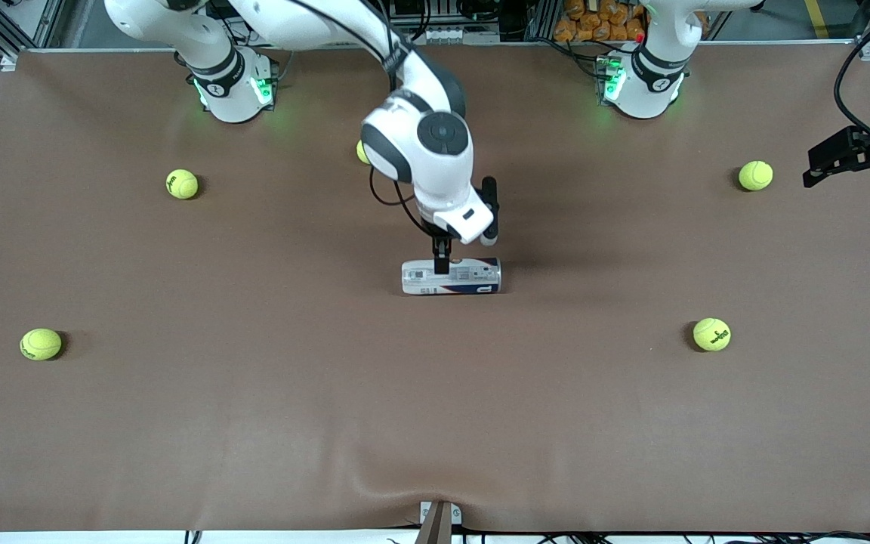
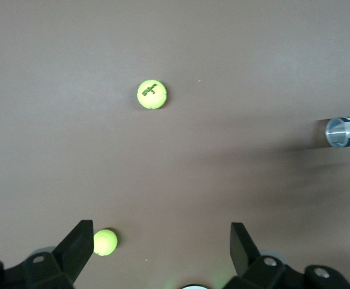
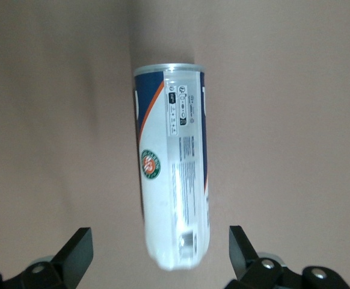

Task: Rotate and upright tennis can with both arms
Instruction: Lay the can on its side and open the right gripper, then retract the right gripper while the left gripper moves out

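The tennis can (image 1: 473, 276) lies on its side on the brown table (image 1: 435, 423), at its middle, its length running from one arm's end of the table toward the other. Its label is white, navy and red. My right gripper (image 1: 442, 261) hangs over the middle of the can. In the right wrist view the right gripper (image 3: 160, 238) is open, its fingers well above the can (image 3: 174, 168). My left gripper (image 1: 812, 170) waits open in the air over the left arm's end of the table; its wrist view shows the left gripper (image 2: 162, 241) empty and the can's end (image 2: 343, 132).
Several yellow-green tennis balls lie scattered: two (image 1: 182, 183) (image 1: 41, 344) toward the right arm's end, two (image 1: 755, 175) (image 1: 711, 334) toward the left arm's end, one (image 1: 362, 151) half hidden by the right arm. The left wrist view shows two balls (image 2: 151, 94) (image 2: 104, 242).
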`<state>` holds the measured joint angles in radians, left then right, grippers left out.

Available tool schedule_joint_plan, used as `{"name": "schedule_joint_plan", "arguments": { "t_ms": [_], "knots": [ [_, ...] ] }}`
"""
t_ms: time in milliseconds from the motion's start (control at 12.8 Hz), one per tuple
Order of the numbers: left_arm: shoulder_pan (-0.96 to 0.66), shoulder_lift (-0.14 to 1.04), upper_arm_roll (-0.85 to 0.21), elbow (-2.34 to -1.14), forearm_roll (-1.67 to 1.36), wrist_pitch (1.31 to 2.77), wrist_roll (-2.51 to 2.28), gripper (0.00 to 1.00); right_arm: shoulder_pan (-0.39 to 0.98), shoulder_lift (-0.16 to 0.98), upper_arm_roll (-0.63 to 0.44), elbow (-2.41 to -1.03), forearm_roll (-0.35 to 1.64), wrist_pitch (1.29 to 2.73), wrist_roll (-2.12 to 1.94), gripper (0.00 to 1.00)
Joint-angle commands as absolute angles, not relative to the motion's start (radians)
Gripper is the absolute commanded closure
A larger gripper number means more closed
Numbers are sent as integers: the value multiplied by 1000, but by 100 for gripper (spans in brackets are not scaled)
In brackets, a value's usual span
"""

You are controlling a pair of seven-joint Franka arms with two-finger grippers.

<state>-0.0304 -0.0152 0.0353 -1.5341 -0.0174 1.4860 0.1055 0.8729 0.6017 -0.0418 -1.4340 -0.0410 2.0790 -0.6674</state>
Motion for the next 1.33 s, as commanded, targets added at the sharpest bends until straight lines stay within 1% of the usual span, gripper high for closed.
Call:
{"name": "schedule_joint_plan", "arguments": {
  "t_ms": [0,157,313,548,783,1017,1252],
  "knots": [
    [-23,-14,37,-1532,-45,1489,109,0,873,534,-51,-1463,-31,2031,-583,0],
    [-25,-9,37,-1534,-45,1489,112,0,841,503,-54,-1463,-32,1993,-554,0],
    [-25,-2,37,-1531,-45,1489,112,0,780,476,-54,-1463,-32,1962,-554,0],
    [-23,0,37,-1534,-48,1491,110,0,698,416,-54,-1471,-32,1867,-554,0],
    [-23,17,38,-1532,-103,1503,112,0,617,365,-55,-1471,-34,1810,-555,0],
    [-5,64,37,-1534,-168,1526,112,0,499,322,-55,-1471,-34,1740,-557,0],
    [11,135,37,-1545,-345,1543,112,0,392,288,-54,-1471,-32,1660,-555,0]
  ]
}}
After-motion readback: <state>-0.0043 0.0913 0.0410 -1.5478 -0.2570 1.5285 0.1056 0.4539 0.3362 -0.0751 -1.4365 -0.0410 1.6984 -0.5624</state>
